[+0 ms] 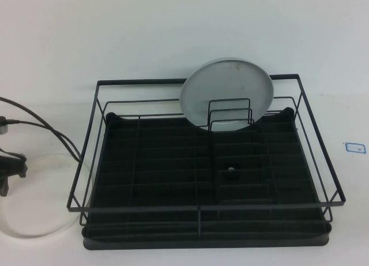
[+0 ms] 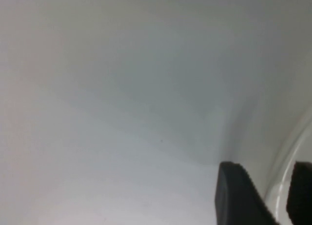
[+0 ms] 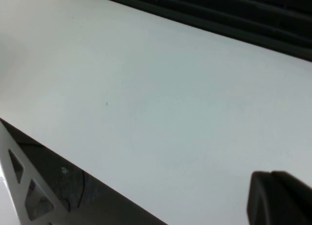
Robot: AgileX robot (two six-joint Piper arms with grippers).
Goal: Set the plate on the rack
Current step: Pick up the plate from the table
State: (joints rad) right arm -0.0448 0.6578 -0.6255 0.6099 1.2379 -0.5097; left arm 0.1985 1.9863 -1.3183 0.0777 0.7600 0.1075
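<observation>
High view: the rack [image 1: 202, 179], a black wire frame over a ribbed drip tray, sits on the white worktop [image 1: 52, 47], and a dull grey plate [image 1: 226, 93] stands on edge at its far side, leaning among the upright wire dividers [image 1: 230, 113] that keep it from tipping. The glossy white plate [image 1: 34, 197] lies flat on the worktop just left of the rack, with only its rim arc easy to make out against the white surface. The left tool [image 1: 10, 172] is at that plate's near-left edge; in the left wrist view the left tool's fingers [image 2: 239, 195] stand apart with the plate's raised rim [image 2: 282, 176] between them, not closed on it, seemingly positioned for an edge grasp. The right tool [image 3: 278, 200] is out of the high view and hangs over bare worktop beside the rack's base; it is closed on nothing. By this evidence, the placement has not yet begun.
</observation>
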